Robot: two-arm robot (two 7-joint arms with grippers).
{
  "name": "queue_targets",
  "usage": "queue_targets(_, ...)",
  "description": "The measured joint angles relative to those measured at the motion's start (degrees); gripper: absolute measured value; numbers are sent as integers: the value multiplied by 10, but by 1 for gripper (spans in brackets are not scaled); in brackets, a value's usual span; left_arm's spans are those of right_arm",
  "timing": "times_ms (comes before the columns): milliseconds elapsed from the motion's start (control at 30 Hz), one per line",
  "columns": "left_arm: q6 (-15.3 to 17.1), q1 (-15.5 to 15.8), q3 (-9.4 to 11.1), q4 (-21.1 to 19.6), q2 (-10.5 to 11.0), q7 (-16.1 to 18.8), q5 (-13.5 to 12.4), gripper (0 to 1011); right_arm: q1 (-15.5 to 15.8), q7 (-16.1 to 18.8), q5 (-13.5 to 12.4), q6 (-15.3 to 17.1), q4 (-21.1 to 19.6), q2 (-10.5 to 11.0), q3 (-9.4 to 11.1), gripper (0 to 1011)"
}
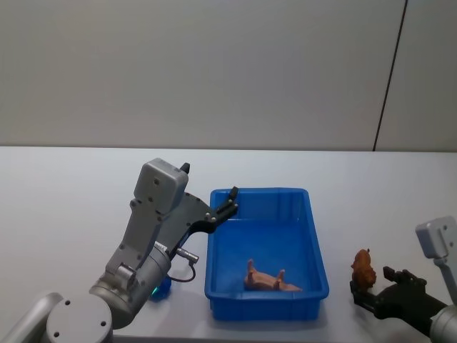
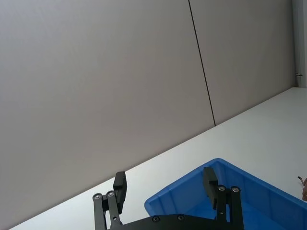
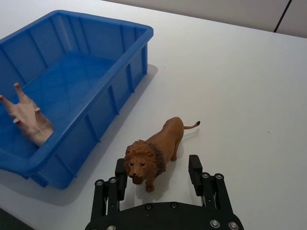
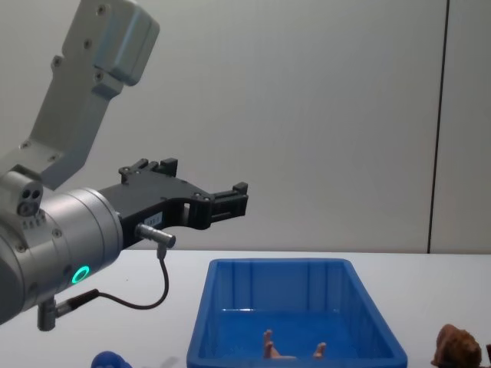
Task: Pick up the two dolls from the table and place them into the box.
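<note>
Two idle-handed grippers around the box, one toy inside and two on the table.

The white table point(image 1: 71, 200) carries the blue box point(image 1: 260, 191) near its front edge. The left arm point(image 1: 153, 236) rises beside the box's left wall, and the left gripper point(image 2: 164, 179) hangs high over the box's rear left corner, its fingers spread wide with nothing between them. The right gripper point(image 3: 157, 166) sits low at table level, just right of the box's front right corner, released, with its fingers apart on either side of the brown lion toy's point(image 3: 160, 143) head and forelegs. The lion stands upright on the table, well clear of the box's right wall. A peach-coloured toy point(image 1: 270, 280) lies inside the box against the front wall, legs in the air. A small blue figure point(image 4: 110, 359) rests on the table just left of the box's front left corner, partly hidden by the left arm.
</note>
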State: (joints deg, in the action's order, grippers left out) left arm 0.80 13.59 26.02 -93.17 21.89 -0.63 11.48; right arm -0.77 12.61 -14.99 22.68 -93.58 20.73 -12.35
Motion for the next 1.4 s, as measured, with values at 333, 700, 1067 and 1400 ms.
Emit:
queue_targets(333,0,0,0,0,0,0,0,1001,-8,-13,-6,-2,14,-9,0,503)
queue_targets(700,0,0,0,0,0,0,0,1001,-12,-23,-14,-17,22,-15,1,422)
queue_targets(1067,0,0,0,0,0,0,0,1001,-13,-28,-12,-60,10,-15,4,422)
queue_targets(1400,0,0,0,0,0,0,0,1001,-22,4,-12,-76,-26,-14,5,422)
